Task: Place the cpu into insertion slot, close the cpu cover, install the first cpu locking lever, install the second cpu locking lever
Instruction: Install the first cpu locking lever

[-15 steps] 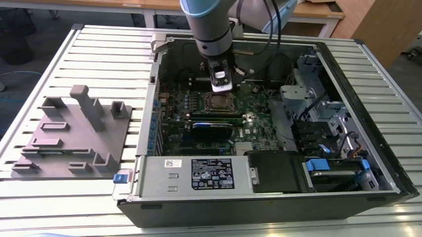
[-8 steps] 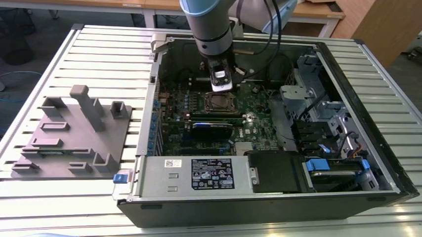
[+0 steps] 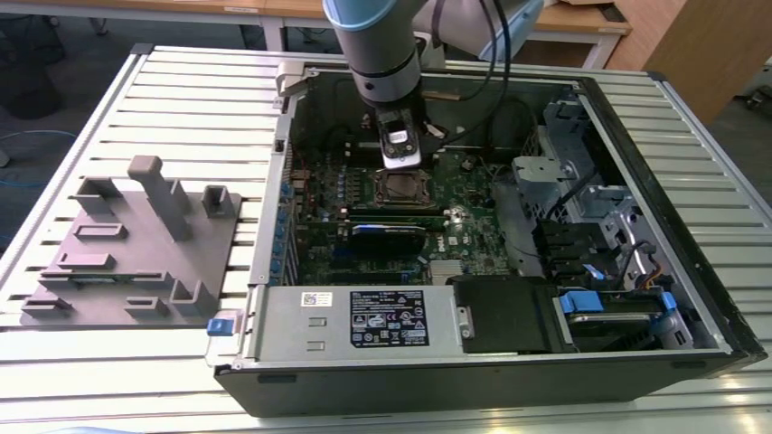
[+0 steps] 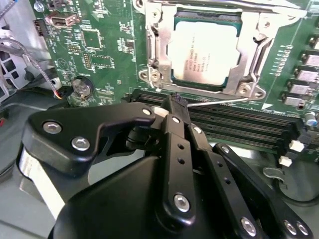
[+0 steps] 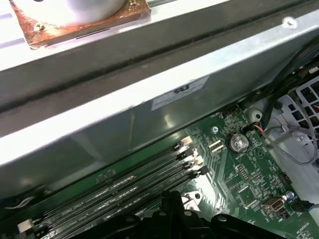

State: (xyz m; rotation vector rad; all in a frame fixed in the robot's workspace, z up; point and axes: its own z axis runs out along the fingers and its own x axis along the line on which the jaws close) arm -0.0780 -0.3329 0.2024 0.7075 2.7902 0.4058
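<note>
– One thing first: where is the cpu (image 4: 204, 52)?

– Seated flat in the insertion slot (image 3: 402, 187), silver face up. The cpu cover (image 4: 154, 50) looks to be down over it, its frame lying round the chip's edges.

– So which step is in hand?

– The locking levers, I'd judge. In the second wrist view a thin metal lever (image 4: 219, 101) runs along the socket's near edge, between the socket and the memory slots (image 4: 239, 122). It doesn't look hooked down yet.

– And the hand (image 4: 175, 102)?

– Narrow, fingertips together right at that lever's near end. I can't tell whether the rod is actually pinched between them or only touching.

– What does the step call for?

– My guess is a firm hold on a very thin rod, then a press down and sideways under its catch, without scraping the motherboard (image 4: 99, 45).

– Any writing?

– There's faint print on the chip's face, which I can't make out. The power supply inside the computer case (image 3: 675, 117) carries a white-and-black label (image 3: 392, 318). I can't make out its words either. The case lies open on the slatted surface (image 3: 181, 90), with a grey fixture block (image 3: 133, 244) beside it, on the exterior view's left.
</note>
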